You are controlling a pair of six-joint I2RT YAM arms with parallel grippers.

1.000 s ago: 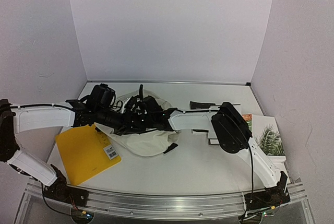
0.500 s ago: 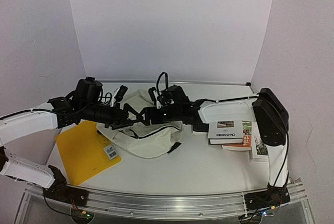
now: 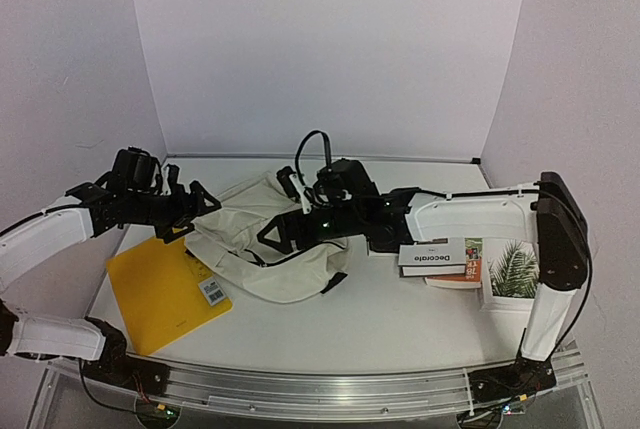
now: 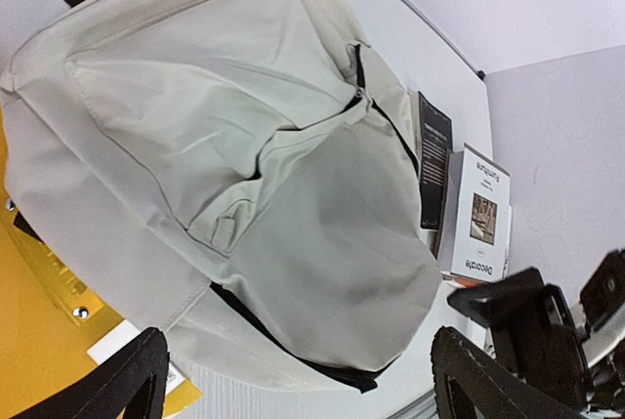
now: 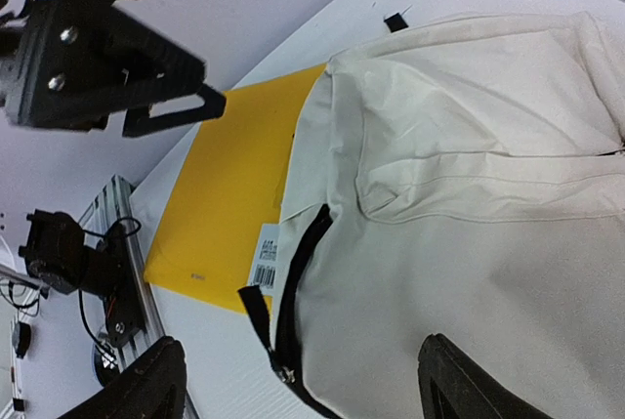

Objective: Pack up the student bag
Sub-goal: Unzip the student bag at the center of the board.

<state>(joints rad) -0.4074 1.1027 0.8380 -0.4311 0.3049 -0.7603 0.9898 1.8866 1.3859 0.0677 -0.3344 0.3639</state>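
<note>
We note student bag (image 3: 262, 259) flat on table (image 3: 380, 321), its left edge over yellow folder (image 3: 155, 294); books (image 3: 440, 259) to its right. Left gripper (image 3: 186, 213) wide, empty, at bag's left edge. Right gripper (image 3: 283, 232) wide, empty, above bag's middle.

"decorate" on white book (image 3: 432, 257) spine, barcode sticker (image 3: 213, 290) on yellow folder (image 3: 150, 294) illegible
</note>
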